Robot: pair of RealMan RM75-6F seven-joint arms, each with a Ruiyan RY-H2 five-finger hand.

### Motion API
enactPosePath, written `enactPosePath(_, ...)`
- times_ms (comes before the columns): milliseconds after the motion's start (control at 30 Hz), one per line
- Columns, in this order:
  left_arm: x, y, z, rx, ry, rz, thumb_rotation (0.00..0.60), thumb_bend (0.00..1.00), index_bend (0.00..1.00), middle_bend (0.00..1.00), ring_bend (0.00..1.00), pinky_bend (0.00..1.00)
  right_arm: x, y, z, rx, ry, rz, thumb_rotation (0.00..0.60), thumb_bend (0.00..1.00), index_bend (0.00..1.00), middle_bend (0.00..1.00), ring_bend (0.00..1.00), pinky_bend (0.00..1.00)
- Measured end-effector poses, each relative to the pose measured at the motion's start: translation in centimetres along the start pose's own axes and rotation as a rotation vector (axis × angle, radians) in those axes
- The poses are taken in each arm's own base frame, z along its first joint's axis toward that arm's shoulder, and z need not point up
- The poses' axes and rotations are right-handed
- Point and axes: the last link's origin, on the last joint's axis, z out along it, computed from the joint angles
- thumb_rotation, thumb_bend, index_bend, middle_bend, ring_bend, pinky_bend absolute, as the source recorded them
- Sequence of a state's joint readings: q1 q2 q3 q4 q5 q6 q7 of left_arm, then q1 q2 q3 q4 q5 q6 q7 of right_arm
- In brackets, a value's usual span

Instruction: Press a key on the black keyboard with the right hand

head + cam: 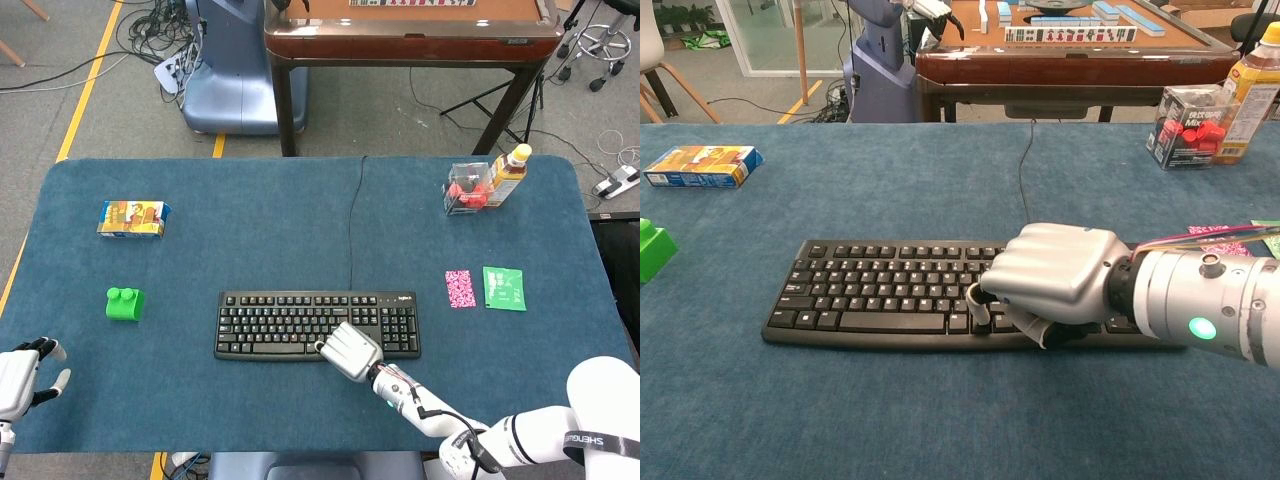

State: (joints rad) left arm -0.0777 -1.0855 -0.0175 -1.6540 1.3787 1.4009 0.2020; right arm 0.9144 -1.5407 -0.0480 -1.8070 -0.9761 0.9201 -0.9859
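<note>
The black keyboard (280, 322) (880, 290) lies at the middle of the blue table, its cable running to the far edge. My right hand (350, 350) (1055, 278) rests over the keyboard's right-centre part, near its front edge. Its fingers are curled under the palm and hold nothing. One fingertip (978, 305) points down onto a key in the bottom rows, just right of the space bar. The keys beneath the palm are hidden. My left hand (20, 375) hangs at the table's near left corner, fingers apart and empty; the chest view does not show it.
A green block (125, 303) (652, 250) and a yellow-blue box (133, 218) (700, 166) sit at the left. At the far right stand a clear box of red pieces (467, 190) (1185, 125) and a bottle (510, 172). A pink card (460, 288) and a green card (504, 288) lie right of the keyboard.
</note>
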Motion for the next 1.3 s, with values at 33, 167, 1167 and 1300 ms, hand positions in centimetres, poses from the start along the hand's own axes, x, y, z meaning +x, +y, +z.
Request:
enactPosePath(33, 0.0, 0.0, 0.0, 0.000, 0.000, 0.000, 0.600, 0.30, 0.50, 0.45, 0.46, 0.66, 0.1, 0.0, -0.1, 0.000, 0.008, 0.001, 0.600, 1.00, 0.31, 1.00, 1.00, 1.00)
enactPosePath(167, 0.0, 0.0, 0.0, 0.000, -0.001, 0.003, 0.600, 0.30, 0.50, 0.45, 0.46, 0.66, 0.9, 0.5, -0.9, 0.012, 0.036, 0.000, 0.600, 1.00, 0.34, 0.90, 0.91, 1.00)
enactPosePath(1167, -0.1, 2.1, -0.5, -0.122, 0.040, -0.014, 0.600, 0.30, 0.51, 0.45, 0.46, 0.66, -2.5, 10.2, -21.2, -0.595, 0.151, 0.191, 0.600, 0.70, 0.46, 0.50, 0.39, 0.58)
enactPosePath(1300, 0.2, 2.4, -0.9, -0.139, 0.050, -0.027, 0.600, 0.30, 0.51, 0.45, 0.46, 0.66, -4.6, 10.8, -23.8, -0.670, 0.165, 0.250, 0.600, 0.70, 0.46, 0.50, 0.39, 0.58)
